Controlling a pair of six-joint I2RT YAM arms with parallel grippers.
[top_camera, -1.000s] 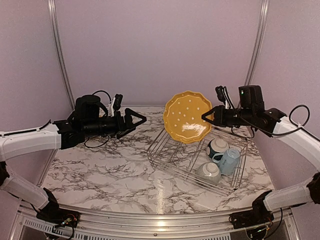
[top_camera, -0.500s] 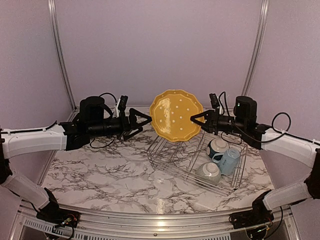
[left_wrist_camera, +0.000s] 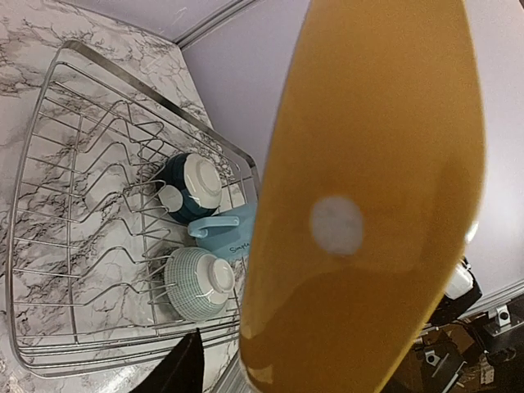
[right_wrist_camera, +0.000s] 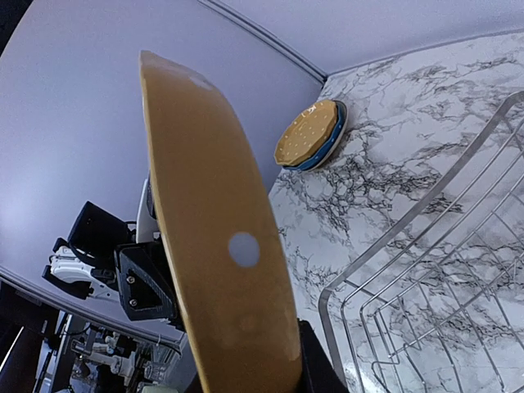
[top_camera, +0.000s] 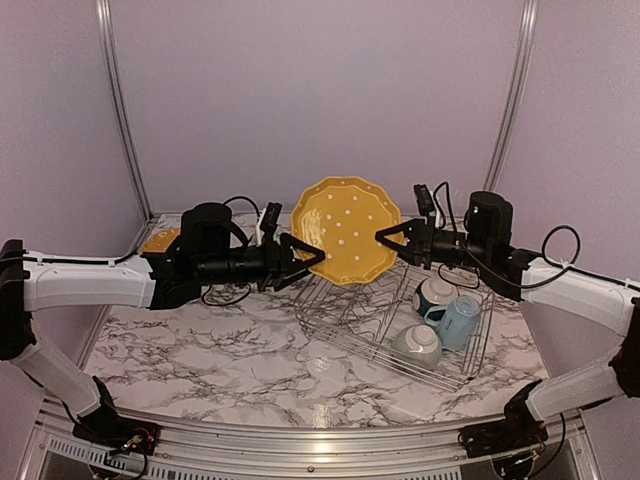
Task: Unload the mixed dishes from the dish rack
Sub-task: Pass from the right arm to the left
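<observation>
A yellow scalloped dotted plate (top_camera: 345, 230) (left_wrist_camera: 368, 205) (right_wrist_camera: 221, 262) hangs upright in the air above the left end of the silver wire dish rack (top_camera: 380, 352) (left_wrist_camera: 49, 164) (right_wrist_camera: 426, 270). My right gripper (top_camera: 385, 242) is shut on its right rim. My left gripper (top_camera: 297, 255) straddles its left rim, jaws still apart; one finger (left_wrist_camera: 184, 368) shows a gap to the plate. In the rack lie a light blue mug (top_camera: 458, 320) (left_wrist_camera: 229, 233) and two small bowls (top_camera: 436, 293) (top_camera: 418, 343), both upside down.
At the back left of the marble table, behind my left arm, a second yellow plate (right_wrist_camera: 311, 135) (top_camera: 158, 240) rests on a blue one. The rack's upright dividers stand bare at its left end. Purple walls close in behind and at both sides.
My left arm has reached right until its jaws frame the plate's left rim, and they have narrowed. The right gripper has carried the plate a little left.
</observation>
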